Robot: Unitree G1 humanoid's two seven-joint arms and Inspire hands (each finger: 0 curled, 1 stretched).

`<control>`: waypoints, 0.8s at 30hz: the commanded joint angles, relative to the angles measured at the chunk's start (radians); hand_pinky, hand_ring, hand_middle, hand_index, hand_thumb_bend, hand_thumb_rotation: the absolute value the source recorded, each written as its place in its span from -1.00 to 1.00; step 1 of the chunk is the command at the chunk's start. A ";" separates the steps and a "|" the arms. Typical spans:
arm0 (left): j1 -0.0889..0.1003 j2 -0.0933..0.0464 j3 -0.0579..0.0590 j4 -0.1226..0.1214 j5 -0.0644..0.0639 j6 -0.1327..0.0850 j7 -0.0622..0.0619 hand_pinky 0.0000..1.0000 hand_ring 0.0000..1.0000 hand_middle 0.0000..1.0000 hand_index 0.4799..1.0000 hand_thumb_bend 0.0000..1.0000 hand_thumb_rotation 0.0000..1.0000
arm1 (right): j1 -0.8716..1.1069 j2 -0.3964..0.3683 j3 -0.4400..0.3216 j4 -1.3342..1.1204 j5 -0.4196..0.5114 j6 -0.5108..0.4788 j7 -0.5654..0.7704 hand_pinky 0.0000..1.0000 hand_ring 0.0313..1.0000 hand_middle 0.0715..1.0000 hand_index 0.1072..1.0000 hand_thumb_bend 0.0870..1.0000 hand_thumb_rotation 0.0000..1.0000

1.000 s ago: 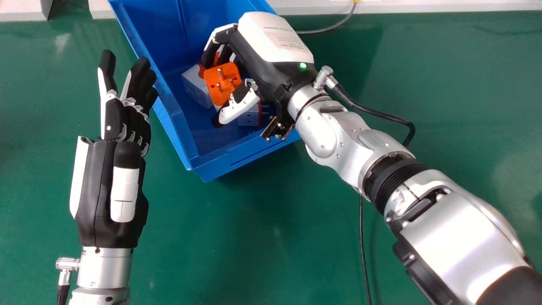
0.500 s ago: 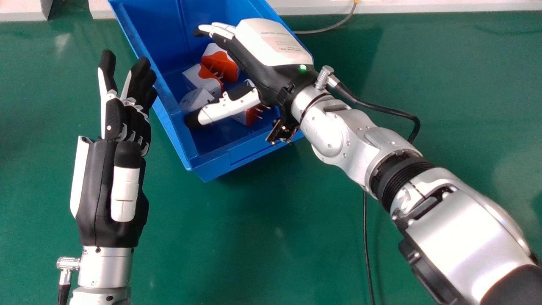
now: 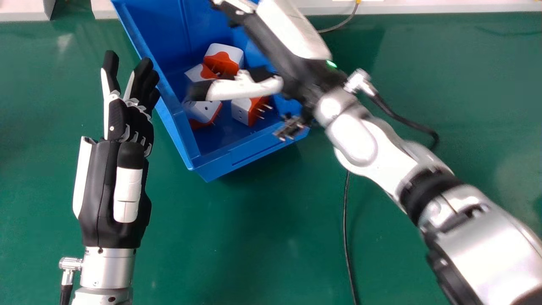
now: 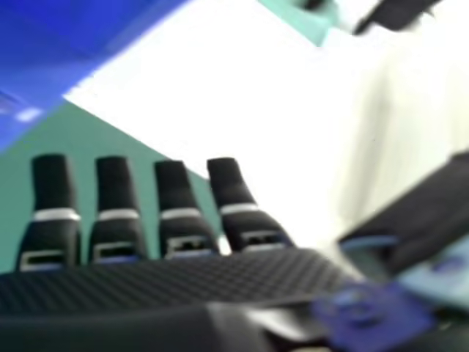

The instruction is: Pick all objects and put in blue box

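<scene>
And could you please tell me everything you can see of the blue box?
The blue box looks like smooth, rigid plastic, with a recessed panel in its near wall. It stands upright, open-topped and angled on the green table, its far end cut off in the head view. Four white and orange plug adapters lie inside. The right hand is over it, contact unclear.

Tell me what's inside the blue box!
I see four orange-and-white plug adapters in the blue box. The robot's right hand is over it, covering parts of some adapters and some floor, so I can't tell if more hide there.
</scene>
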 commanded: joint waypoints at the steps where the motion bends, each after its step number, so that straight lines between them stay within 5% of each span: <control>1: 0.014 0.003 0.006 -0.034 0.006 -0.003 0.007 0.97 0.94 0.95 0.83 0.75 0.84 | 0.088 -0.058 -0.054 -0.085 0.083 -0.097 0.034 0.36 0.56 0.63 0.58 0.70 0.63; 4: 0.019 0.005 0.011 -0.034 0.006 -0.004 0.014 0.97 0.94 0.95 0.83 0.75 0.84 | 0.191 -0.104 -0.089 -0.167 0.138 -0.152 0.078 0.31 0.51 0.57 0.53 0.60 0.57; 12: 0.016 0.003 0.019 -0.011 -0.011 -0.027 0.002 0.96 0.94 0.95 0.84 0.76 0.84 | 0.494 -0.225 -0.199 -0.382 0.256 -0.187 0.168 0.23 0.43 0.48 0.46 0.42 0.37; 18: 0.012 0.006 0.027 0.009 -0.032 -0.038 -0.016 0.95 0.94 0.94 0.85 0.76 0.84 | 0.672 -0.233 -0.257 -0.489 0.322 -0.182 0.202 0.20 0.41 0.45 0.44 0.34 0.23; 24: 0.016 0.007 0.038 0.022 -0.030 -0.047 -0.019 0.95 0.94 0.94 0.86 0.76 0.84 | 0.755 -0.185 -0.313 -0.479 0.368 -0.214 0.200 0.17 0.40 0.45 0.43 0.30 0.15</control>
